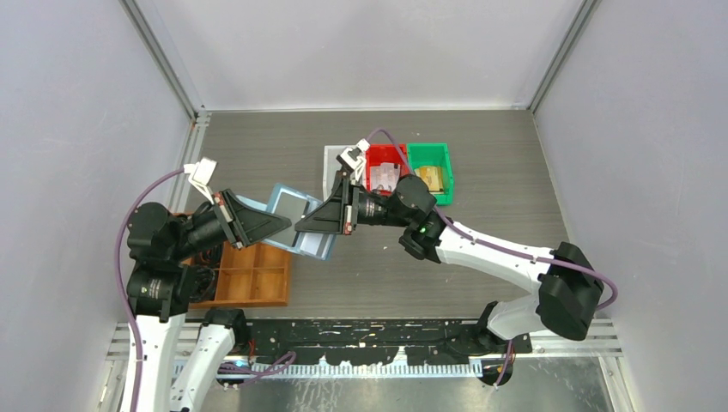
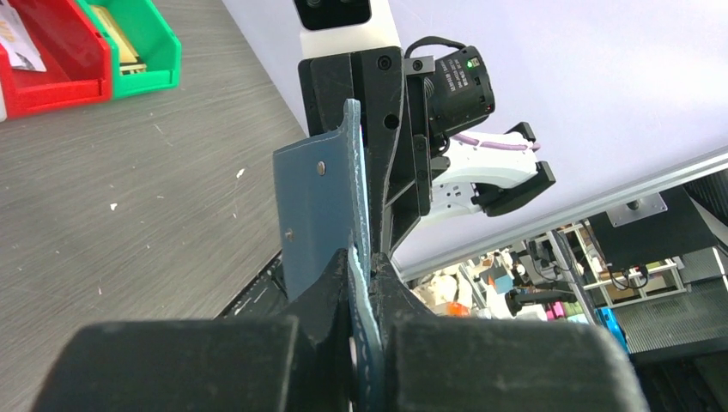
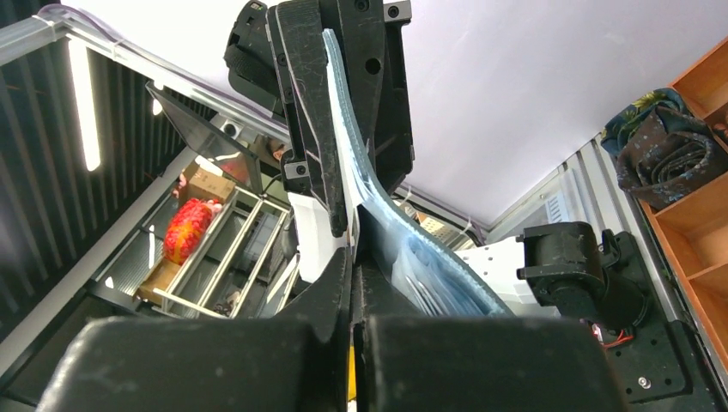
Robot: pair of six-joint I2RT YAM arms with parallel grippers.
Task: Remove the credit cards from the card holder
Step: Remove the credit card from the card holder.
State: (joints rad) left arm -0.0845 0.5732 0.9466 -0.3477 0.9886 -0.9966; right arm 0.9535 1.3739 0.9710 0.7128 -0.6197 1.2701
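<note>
The card holder (image 1: 302, 242) is a teal-blue wallet, held open in the air between both grippers, with a pale grey credit card (image 1: 290, 205) lying in its paler inside. My left gripper (image 1: 287, 225) is shut on the wallet's edge, seen edge-on in the left wrist view (image 2: 365, 262) with the wallet (image 2: 311, 206) rising from the jaws. My right gripper (image 1: 300, 226) meets it from the right. In the right wrist view its jaws (image 3: 354, 256) are shut on a thin edge-on thing with a yellow sliver, apparently a card. The wallet's pale inside (image 3: 391, 236) curves past the right finger.
A brown wooden compartment tray (image 1: 253, 276) lies below the left arm. A pale grey bin (image 1: 333, 163), a red bin (image 1: 386, 167) and a green bin (image 1: 429, 172) stand behind the right gripper. The red bin (image 2: 60, 73) and green bin (image 2: 150, 51) also show in the left wrist view.
</note>
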